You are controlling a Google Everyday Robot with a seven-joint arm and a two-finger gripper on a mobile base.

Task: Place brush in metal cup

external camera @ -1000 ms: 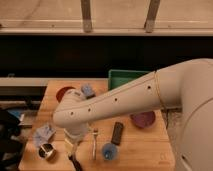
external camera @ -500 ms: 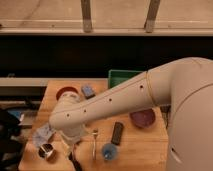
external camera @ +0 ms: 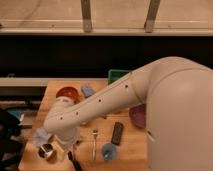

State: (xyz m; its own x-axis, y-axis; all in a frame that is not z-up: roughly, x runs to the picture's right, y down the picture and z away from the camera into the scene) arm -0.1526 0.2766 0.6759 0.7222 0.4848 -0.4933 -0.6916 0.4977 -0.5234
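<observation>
Pincer (external camera: 68, 149) hangs low over the front-left corner of the tabletop (external camera: 131, 152), tucked under the bulky white wrist of the arm, which reaches in from the right of the view. It is not clamped on anything, but I cannot tell whether it is wide or narrow, because the wrist covers its opening.

A slim dark shape (external camera: 75, 164) juts out just below the pincer and runs down to the bottom edge of the view. I take this to be the brush, though its bristle head cannot be made out. Its long axis runs down and slightly to the right in the view, and it is lying flat on the tabletop, not standing.

The metal cup (external camera: 47, 151) stands upright just beside the pincer, toward the left edge of the view and at about the same depth on the tabletop. Its dark mouth faces up, and a pale blue crumpled thing (external camera: 40, 136) lies just behind it.

The move to the cup depends on that short sideways offset. Once the brush is in the grip, it needs to shift left until its lower end is over the cup's mouth, then go down. The mouth is small, so a tilted brush could catch the rim or tip the cup over.

The fork (external camera: 94, 142), the blue cup (external camera: 108, 150) and the black bar (external camera: 117, 133) lie on the other side of the pincer, away from that path.
</observation>
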